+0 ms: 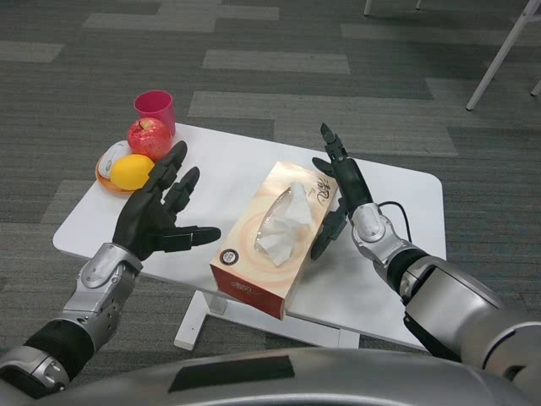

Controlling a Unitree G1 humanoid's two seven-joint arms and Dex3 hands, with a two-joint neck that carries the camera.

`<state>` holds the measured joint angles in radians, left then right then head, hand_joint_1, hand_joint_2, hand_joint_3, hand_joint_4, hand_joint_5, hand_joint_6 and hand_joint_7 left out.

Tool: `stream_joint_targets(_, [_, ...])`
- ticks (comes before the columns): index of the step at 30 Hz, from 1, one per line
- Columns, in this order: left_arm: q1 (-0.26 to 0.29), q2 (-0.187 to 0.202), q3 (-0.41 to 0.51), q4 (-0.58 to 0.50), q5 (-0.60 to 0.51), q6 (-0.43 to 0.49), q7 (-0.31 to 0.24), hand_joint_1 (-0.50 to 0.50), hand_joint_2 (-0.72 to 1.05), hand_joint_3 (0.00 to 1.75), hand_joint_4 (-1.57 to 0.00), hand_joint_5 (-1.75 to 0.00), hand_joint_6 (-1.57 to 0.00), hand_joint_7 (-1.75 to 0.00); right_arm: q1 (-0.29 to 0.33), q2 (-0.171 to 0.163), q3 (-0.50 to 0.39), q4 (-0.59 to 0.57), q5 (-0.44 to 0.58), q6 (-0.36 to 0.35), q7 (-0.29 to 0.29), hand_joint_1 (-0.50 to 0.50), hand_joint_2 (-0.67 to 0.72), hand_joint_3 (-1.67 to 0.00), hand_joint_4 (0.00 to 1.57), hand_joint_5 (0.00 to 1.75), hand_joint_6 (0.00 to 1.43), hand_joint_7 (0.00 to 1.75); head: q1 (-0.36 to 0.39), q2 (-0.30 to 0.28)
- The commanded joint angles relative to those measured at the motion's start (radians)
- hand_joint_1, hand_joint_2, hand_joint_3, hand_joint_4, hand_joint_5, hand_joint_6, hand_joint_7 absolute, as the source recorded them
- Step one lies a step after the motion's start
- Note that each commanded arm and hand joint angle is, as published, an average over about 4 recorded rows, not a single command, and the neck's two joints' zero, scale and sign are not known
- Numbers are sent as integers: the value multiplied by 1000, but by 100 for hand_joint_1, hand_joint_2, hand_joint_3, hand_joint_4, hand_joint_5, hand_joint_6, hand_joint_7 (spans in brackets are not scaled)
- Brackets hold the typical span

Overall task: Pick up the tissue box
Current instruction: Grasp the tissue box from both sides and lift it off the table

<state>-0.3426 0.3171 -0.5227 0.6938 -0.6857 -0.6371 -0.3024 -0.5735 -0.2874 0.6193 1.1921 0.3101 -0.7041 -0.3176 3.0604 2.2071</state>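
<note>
The tissue box [275, 239] lies on the white table [397, 199], its near corner at the front edge, a tissue [283, 222] standing out of the slot. The left hand [161, 211] hovers just to its left, fingers spread wide and holding nothing; the right hand [340, 190] stands just off the box's right side, fingers straight and apart. Both palms should probably close squarely on the long sides, then lift level. Farther back sit a lemon [132, 172], an apple [149, 138] and a pink cup [155, 109].
</note>
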Motion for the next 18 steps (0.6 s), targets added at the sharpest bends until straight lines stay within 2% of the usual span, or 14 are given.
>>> stream_joint_targets(1, [10,8,-5,11,11,15,-10,50,72,0,0,-10,0,0,-28,-3,4,-6,4,8,-11,-19,72,0,43,0,0,0,0,0])
stream_joint_targets(10, [9,14,-10,15,62,65,-37,50,76,0,0,-10,0,0,-28,-3,5,-17,4,8,-13,-19,72,0,43,0,0,0,6,-1])
stream_joint_targets(18, [3,29,-10,13,90,111,-64,50,69,0,0,-10,0,0,-28,-3,5,-21,4,8,-14,-17,72,0,43,0,0,0,7,-5])
